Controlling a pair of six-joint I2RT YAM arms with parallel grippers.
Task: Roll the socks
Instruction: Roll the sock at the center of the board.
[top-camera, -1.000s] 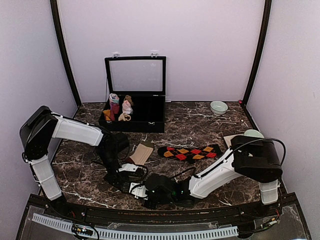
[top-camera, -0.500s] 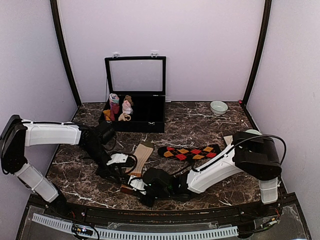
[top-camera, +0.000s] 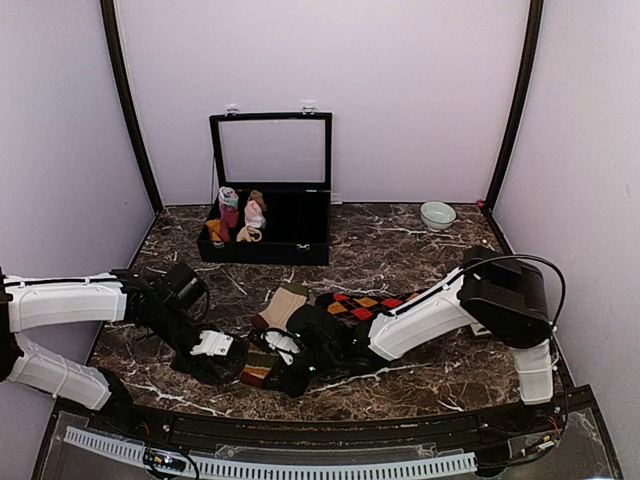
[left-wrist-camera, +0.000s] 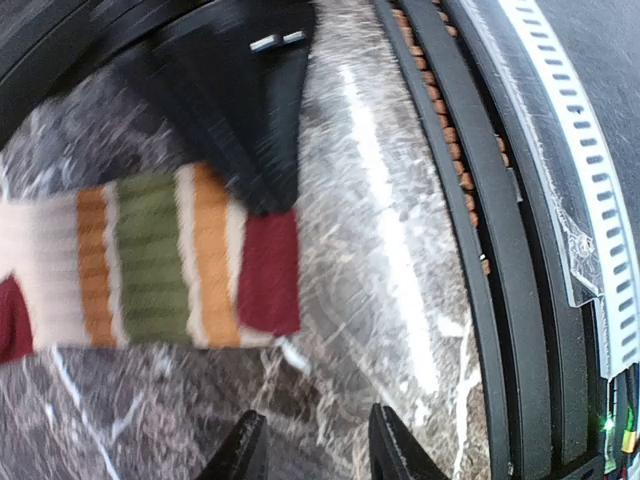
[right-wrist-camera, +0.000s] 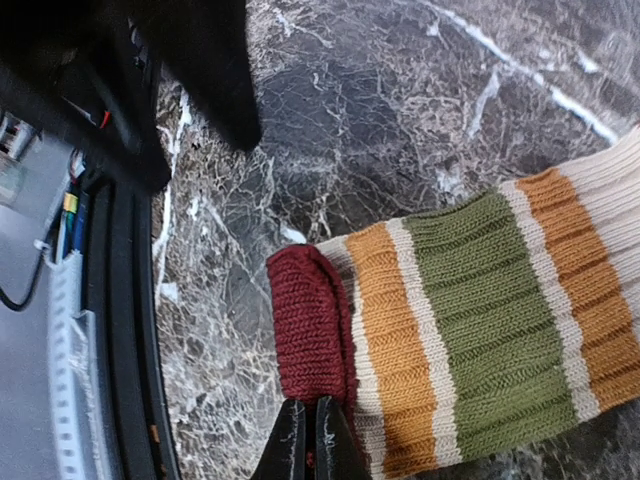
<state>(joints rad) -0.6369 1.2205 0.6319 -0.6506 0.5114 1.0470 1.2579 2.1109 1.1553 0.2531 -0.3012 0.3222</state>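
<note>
My right gripper (right-wrist-camera: 308, 437) is pinched tight on the maroon toe of the striped sock (right-wrist-camera: 480, 320). It's a chunky ribbed knit, with the toe edge curled into a little fold. The sock lies on the glossy marble tabletop (top-camera: 420, 250) in front of the black glass-lidded case (top-camera: 270, 240). My left gripper (left-wrist-camera: 315, 452) hangs slack, fingers apart, nothing in them. The argyle sock (top-camera: 378, 303) lies flat, also in front of the case.
</note>
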